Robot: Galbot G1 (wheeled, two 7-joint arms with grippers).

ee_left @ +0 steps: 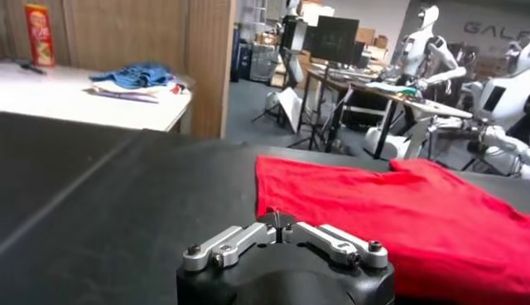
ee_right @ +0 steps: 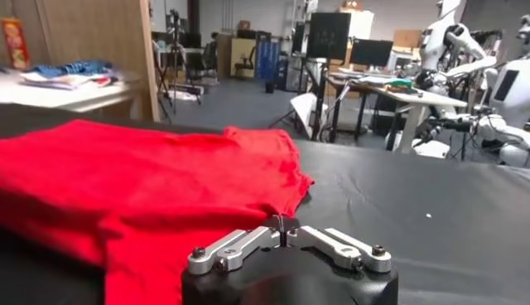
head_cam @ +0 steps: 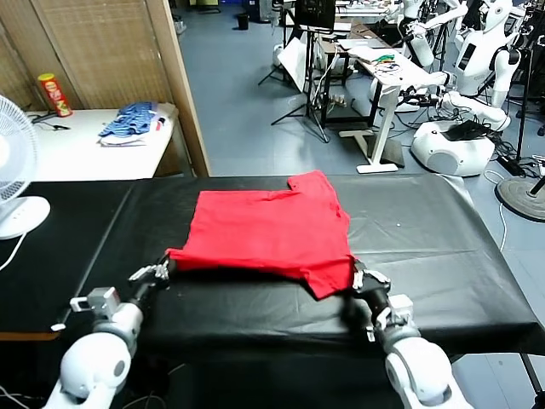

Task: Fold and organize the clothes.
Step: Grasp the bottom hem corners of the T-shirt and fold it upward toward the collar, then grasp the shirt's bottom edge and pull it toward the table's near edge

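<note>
Where the black table (head_cam: pixel 443 247) ends, grey floor (head_cam: pixel 247 102) beyond.

A black-covered bench (head_cam: pixel 426 239) stretches ahead of both pincers. Beyond the left pincer, a white fan (head_cam: pixel 13 170) stands at the bench's edge. Farther off on that side, a white side table (head_cam: pixel 77 153) carries a folded blue clothes pile (head_cam: pixel 132 122) and a red snack can (head_cam: pixel 54 94), upright and well apart.
</note>
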